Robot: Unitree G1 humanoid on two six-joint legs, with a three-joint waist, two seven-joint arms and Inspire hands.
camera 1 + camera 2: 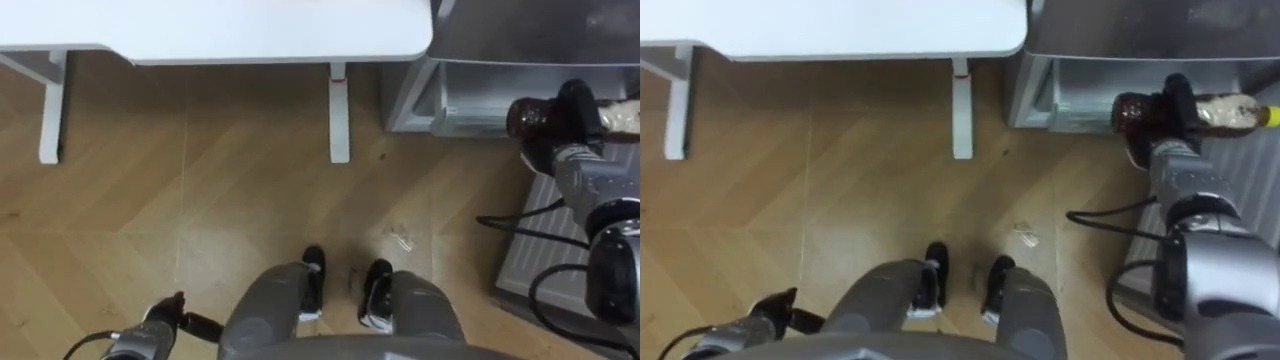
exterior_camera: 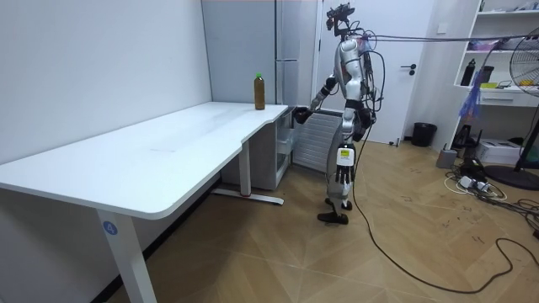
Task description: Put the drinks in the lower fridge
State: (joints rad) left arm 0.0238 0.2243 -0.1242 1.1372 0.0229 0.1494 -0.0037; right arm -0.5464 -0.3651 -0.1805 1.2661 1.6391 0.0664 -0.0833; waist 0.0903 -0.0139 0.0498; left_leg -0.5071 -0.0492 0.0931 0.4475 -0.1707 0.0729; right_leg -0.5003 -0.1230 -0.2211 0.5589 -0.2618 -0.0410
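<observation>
Bottle, dark with a pale label, lies sideways in the tightly curled right robot hand.

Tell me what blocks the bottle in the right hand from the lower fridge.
Nothing visible does. The right hand holds the bottle sideways right at the lower fridge, whose compartment stands open, with nothing between them.

Eye views: head-mounted, looking steeply down, close above the right hand.
Room view: well off, level, side-on.
Shared: table left of hand, fridge beyond.
</observation>
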